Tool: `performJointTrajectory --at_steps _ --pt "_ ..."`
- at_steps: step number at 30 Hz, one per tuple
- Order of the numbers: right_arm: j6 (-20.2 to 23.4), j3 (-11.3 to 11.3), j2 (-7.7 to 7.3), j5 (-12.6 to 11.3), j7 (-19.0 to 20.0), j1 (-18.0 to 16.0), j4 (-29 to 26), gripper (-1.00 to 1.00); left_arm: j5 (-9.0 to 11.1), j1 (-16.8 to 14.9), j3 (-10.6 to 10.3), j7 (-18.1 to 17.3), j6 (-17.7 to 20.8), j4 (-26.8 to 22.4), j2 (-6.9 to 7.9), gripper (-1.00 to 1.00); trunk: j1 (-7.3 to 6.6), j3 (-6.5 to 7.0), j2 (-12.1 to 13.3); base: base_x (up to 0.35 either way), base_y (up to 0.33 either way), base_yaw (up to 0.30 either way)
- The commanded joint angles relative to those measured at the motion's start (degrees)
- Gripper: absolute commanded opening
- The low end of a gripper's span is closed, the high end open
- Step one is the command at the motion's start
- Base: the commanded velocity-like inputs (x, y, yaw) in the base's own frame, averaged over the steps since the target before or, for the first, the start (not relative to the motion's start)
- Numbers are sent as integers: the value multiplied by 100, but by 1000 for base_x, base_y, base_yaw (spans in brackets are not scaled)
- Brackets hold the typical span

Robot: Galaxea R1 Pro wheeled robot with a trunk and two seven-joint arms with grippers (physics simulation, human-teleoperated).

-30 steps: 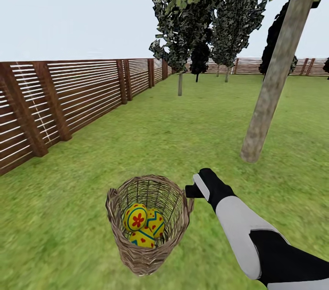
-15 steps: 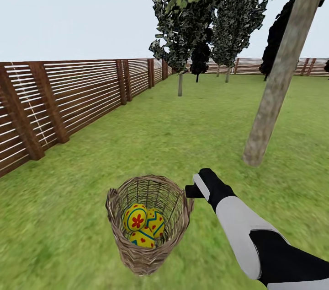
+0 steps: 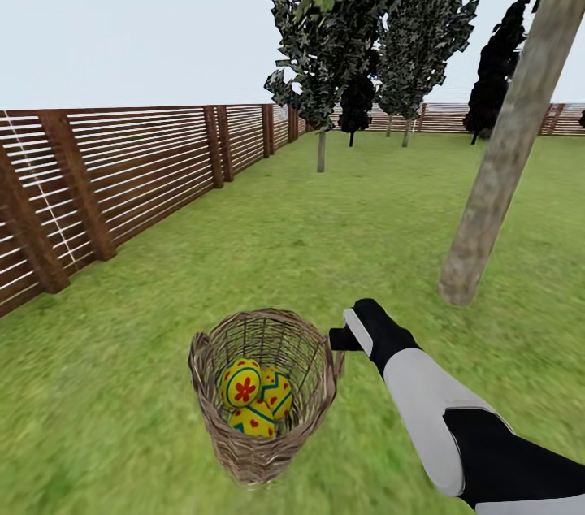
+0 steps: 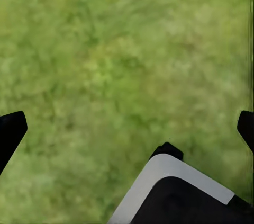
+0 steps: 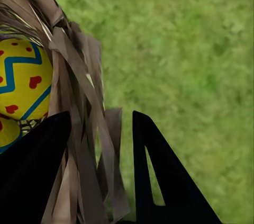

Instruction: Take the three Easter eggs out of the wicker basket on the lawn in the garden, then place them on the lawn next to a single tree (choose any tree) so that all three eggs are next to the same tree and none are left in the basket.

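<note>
Open-woven tan wicker basket (image 3: 264, 397) with three glossy yellow zigzag-banded eggs (image 3: 256, 397) inside, right gripper (image 5: 98, 144) clamped on its braided rim, above mottled green lawn (image 3: 122, 385), near rough grey-brown tree (image 3: 504, 166).

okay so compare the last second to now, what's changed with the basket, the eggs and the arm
The view has advanced slightly: the fence and the tree slide outward, so the robot is moving. The right gripper stays clamped on the wicker basket rim, carrying it along, with the three Easter eggs unmoved inside.
</note>
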Motion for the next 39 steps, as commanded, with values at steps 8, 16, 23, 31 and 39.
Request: performJointTrajectory --at_steps 8,16,23,31,39 --pt "-66 -34 7 -110 -40 -4 -3 -100 38 -141 -12 35 32 215 2 100 5 -8 -7 333 0 0" --pt "-66 -34 7 -110 -40 -4 -4 -100 38 -167 -12 35 26 313 2 100 5 -8 -7 334 0 0" --pt "-66 -34 7 -109 -40 -5 -4 -100 41 -189 -12 35 24 339 2 100 5 -8 -7 335 0 -119" --pt "-66 -34 7 -110 -39 -3 -4 -100 46 -189 -12 35 19 340 2 100 5 -8 -7 336 58 -115" --pt "-67 -34 7 -110 -35 -3 -4 -100 47 -189 -12 35 15 340 2 100 5 -8 -7 336 91 -221"
